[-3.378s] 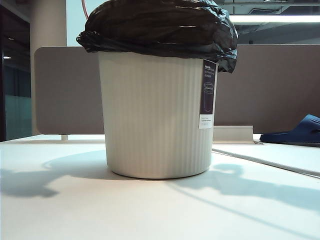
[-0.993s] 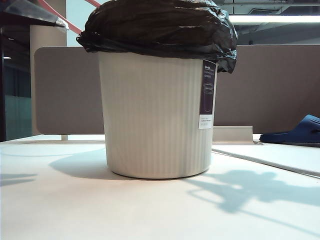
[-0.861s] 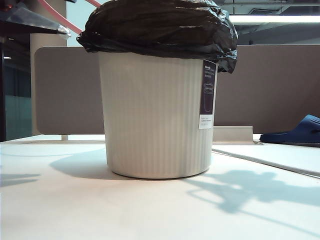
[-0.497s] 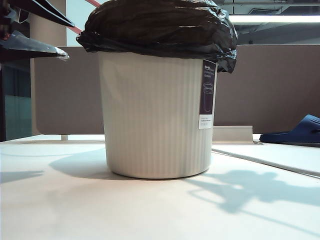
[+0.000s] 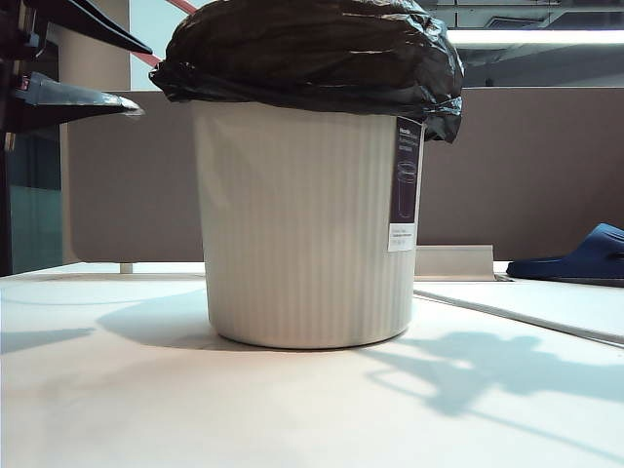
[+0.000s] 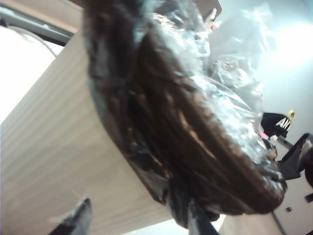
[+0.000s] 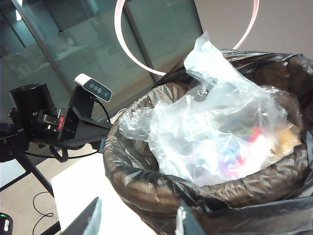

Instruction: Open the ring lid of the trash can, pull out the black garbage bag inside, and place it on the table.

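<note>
The left hand [image 5: 93,73] is at the upper left of the exterior frame, fingers apart, level with the bin's rim and gripping nothing. The right hand [image 7: 137,218] hovers above the rim on the opposite side, fingers apart and empty. The black garbage bag [image 5: 312,54] is folded over the rim of the trash can [image 5: 302,234], which stands upright at the centre of the desk [image 5: 146,409]. The ring lid [image 7: 134,58] stands raised behind the bin. A clear plastic bag [image 7: 215,127] lies inside.

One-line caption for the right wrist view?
Ring lid raised behind the black garbage bag; left hand beside it.
</note>
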You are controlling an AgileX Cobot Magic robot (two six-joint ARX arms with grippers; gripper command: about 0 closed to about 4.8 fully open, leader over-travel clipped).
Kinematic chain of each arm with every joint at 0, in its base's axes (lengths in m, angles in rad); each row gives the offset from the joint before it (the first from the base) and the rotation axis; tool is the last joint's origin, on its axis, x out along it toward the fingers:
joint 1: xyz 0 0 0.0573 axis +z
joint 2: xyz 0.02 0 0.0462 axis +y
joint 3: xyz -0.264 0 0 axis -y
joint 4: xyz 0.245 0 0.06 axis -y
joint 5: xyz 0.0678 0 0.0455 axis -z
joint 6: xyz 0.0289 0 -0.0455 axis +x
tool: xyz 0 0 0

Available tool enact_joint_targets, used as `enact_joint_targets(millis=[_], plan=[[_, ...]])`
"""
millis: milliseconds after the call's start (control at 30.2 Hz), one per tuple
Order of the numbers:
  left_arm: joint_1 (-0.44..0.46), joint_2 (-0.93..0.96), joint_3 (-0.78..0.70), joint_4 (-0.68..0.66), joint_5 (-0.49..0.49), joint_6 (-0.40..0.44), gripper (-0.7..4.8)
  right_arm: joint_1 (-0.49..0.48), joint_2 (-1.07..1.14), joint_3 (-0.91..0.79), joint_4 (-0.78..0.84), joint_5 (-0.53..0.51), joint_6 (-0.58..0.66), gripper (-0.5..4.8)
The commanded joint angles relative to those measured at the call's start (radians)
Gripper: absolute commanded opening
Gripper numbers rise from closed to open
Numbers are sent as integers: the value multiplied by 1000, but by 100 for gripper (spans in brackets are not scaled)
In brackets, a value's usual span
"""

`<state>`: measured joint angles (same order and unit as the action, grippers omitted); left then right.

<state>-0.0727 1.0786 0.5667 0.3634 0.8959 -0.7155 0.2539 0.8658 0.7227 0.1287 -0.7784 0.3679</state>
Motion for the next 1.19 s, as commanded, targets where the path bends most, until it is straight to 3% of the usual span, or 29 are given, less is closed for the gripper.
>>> enact_joint_targets(millis=[33, 795, 861, 960, 1093, 1159, 1192], plan=[[-16, 9, 2, 76, -27, -48, 252, 1, -4, 5, 10, 3, -3, 194], [-172, 65, 3, 171, -198, -98, 244, 2, -4, 5, 6, 2, -3, 193], [-173, 65, 3, 169, -201, -105, 209, 2, -3, 5, 5, 2, -3, 193], [-173, 65, 3, 169, -202, -106, 78, 2, -3, 5, 5, 2, -3, 193], [-173, 65, 3, 168, -201, -105, 54, 2, -3, 5, 3, 2, -3, 193], [-173, 65, 3, 168, -200, -105, -9, 2, -3, 5, 2, 2, -6, 193], [-173, 64, 3, 168, -196, -106, -6, 2, -3, 5, 2, 2, -6, 193]])
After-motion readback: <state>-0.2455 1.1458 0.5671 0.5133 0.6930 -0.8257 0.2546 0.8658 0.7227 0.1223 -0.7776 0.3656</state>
